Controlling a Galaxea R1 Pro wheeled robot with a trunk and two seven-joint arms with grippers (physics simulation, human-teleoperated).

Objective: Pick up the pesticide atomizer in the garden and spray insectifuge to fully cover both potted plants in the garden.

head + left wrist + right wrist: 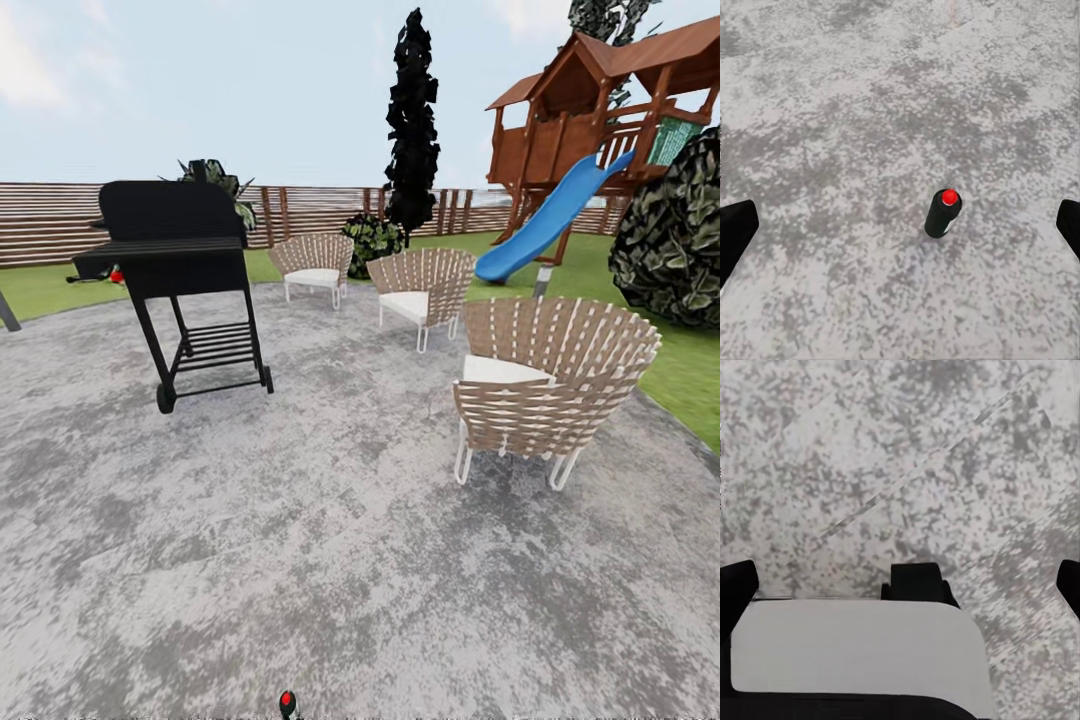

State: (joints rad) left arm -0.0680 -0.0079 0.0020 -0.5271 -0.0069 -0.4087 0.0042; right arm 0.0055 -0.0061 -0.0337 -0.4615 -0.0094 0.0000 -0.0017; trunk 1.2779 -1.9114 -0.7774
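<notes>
The two potted plants are out of view. I stand on a round grey paved patch (330,560) of the garden, with green lawn (40,288) and a brown slatted fence (50,220) behind it. In the left wrist view my left gripper (901,229) is open, its dark fingertips (735,232) wide apart above the paving. My right gripper (902,585) is open too, hanging over a pale grey panel (855,649) of my own body.
The pesticide atomizer, a small dark bottle with a red top (943,214), stands on the paving, also at the head view's lower edge (288,703). A black grill (175,270), three woven chairs (545,385), a playhouse with a blue slide (550,220) and bushes (670,235) stand around.
</notes>
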